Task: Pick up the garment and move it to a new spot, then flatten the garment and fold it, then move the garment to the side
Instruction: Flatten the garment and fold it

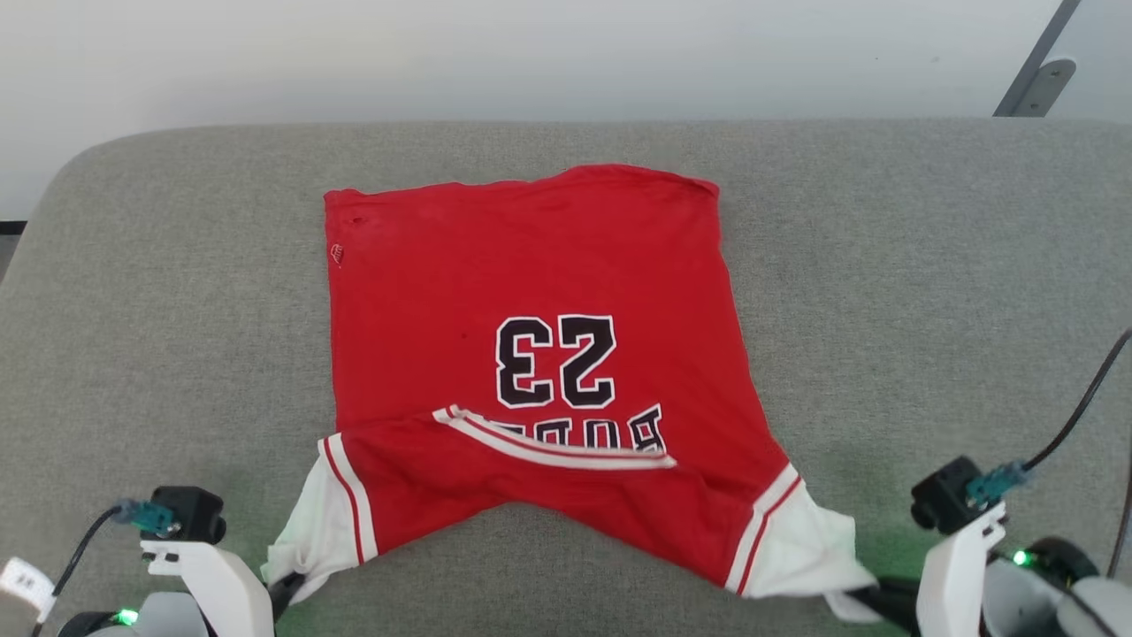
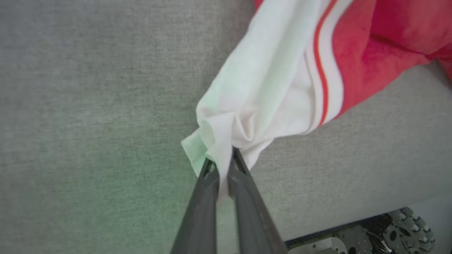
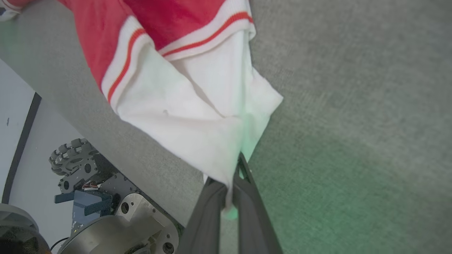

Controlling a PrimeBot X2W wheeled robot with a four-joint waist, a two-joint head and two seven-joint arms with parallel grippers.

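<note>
The garment (image 1: 531, 292) is a red jersey with a black-and-white "23", lying spread on the grey cushioned surface (image 1: 929, 292), hem toward the far side. Its collar end is folded away from me, with striped trim across it. At the lower left my left gripper (image 1: 285, 591) is shut on the tip of one white sleeve (image 2: 247, 91); its dark fingers (image 2: 243, 176) pinch bunched white cloth. At the lower right my right gripper (image 1: 871, 594) is shut on the other white sleeve (image 3: 197, 116), its fingers (image 3: 247, 190) clamped on the sleeve's corner. Both sleeves are pulled outward toward the near edge.
The grey surface's near edge runs close to both grippers; past it my wheeled base (image 3: 106, 197) stands over a pale floor. A white wall (image 1: 531, 53) rises behind the surface. A grey bracket (image 1: 1039, 84) sits at the far right. A black cable (image 1: 1083, 398) trails off my right arm.
</note>
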